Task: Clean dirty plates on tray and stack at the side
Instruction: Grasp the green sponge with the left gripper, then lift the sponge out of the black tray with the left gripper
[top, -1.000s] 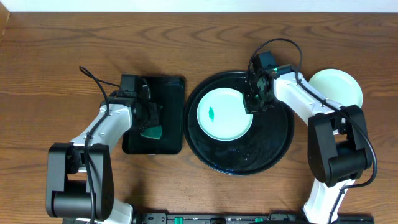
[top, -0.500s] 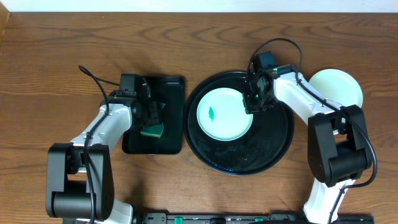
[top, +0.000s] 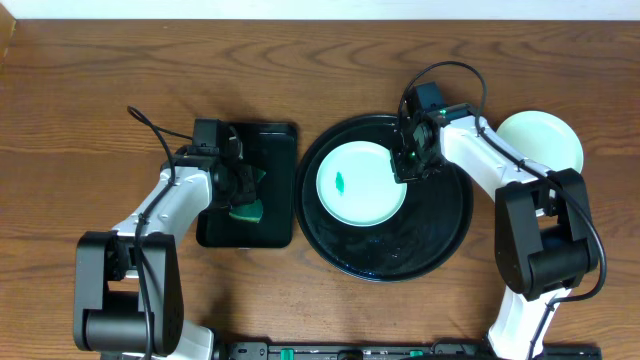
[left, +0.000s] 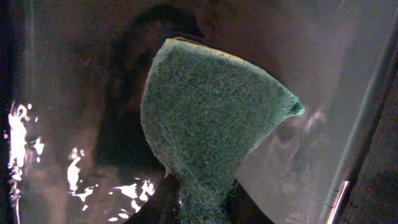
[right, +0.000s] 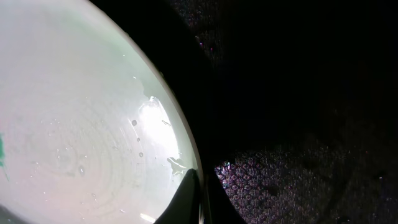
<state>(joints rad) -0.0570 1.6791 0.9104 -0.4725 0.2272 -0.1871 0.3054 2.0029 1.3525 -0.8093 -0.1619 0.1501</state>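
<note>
2 plates were in view. 1 mint plate (top: 360, 185), with a small green smear (top: 340, 182) left of its middle, lay on the round black tray (top: 425, 240), which sat just right of the worktop's (top: 90, 80) middle. The other plate (top: 545, 135), pale and with no smear visible, rested off the tray on the bare wood toward the worktop's right edge, partly behind the right arm. That looked like the stacking spot; whether it was 1 plate or more I could not tell.

The right end effector (top: 405, 168) was clenched on the right rim of the mint plate, and the wrist view showed its fingertips (right: 177, 208) meeting at that rim. I judged the hold was meant to pin the plate so it would not slide on the glossy tray while being wiped.

The left end effector (left: 199, 205) hung over the small rectangular tray (top: 275, 150), left of the worktop's middle. It was grasping the green sponge (left: 211, 118) around its middle, so the pad fanned out beyond the fingers with a broad face free for scrubbing. The sponge was well apart from the smeared plate, so wiping had not begun. The next move, as I judged it, called for carrying the sponge across to the smear, and the pinched middle might slip under pressure.
</note>
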